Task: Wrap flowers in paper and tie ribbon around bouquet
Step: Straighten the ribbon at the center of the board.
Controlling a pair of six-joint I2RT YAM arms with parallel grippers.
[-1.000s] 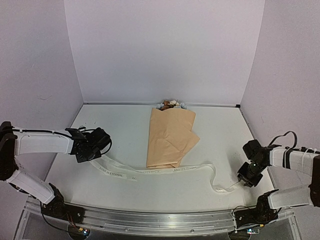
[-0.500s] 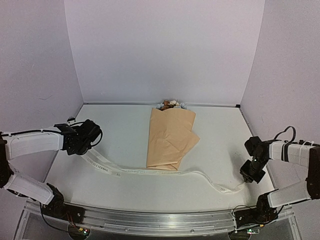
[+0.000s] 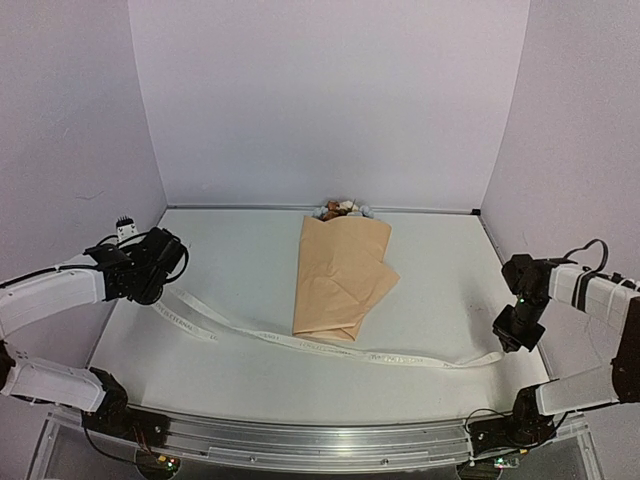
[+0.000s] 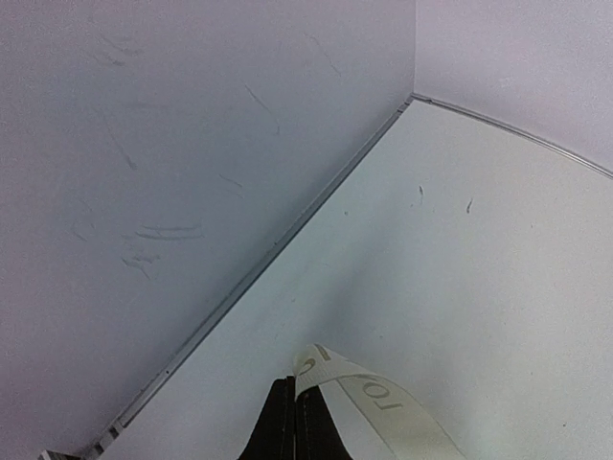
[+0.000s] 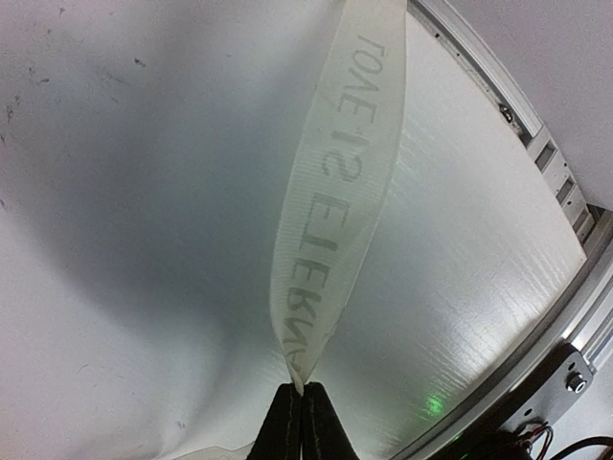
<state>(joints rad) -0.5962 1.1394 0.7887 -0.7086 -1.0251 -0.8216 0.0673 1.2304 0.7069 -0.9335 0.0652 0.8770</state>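
The ribbon (image 3: 330, 348) stretches across the near half of the table (image 3: 240, 250) in one long shallow line, printed lettering showing along it. It passes just beside the near tip of the paper (image 3: 340, 280); I cannot tell whether the two touch. The paper lies folded lengthwise around the flowers (image 3: 340, 209), whose blue and brown heads poke out at the far end, close to the back wall.

At my left end, the left pincer (image 3: 155, 293) is pressed together on the ribbon; its wrist view shows the black fingers (image 4: 287, 426) nipping the strip some way in from its end, near the left wall. At the right end, the right pincer (image 3: 506, 345) pinches the ribbon too: the wrist view has the fingertips (image 5: 299, 422) clamped on the strip, which runs away from them, twisted, with the lettering reading backwards through the fabric.
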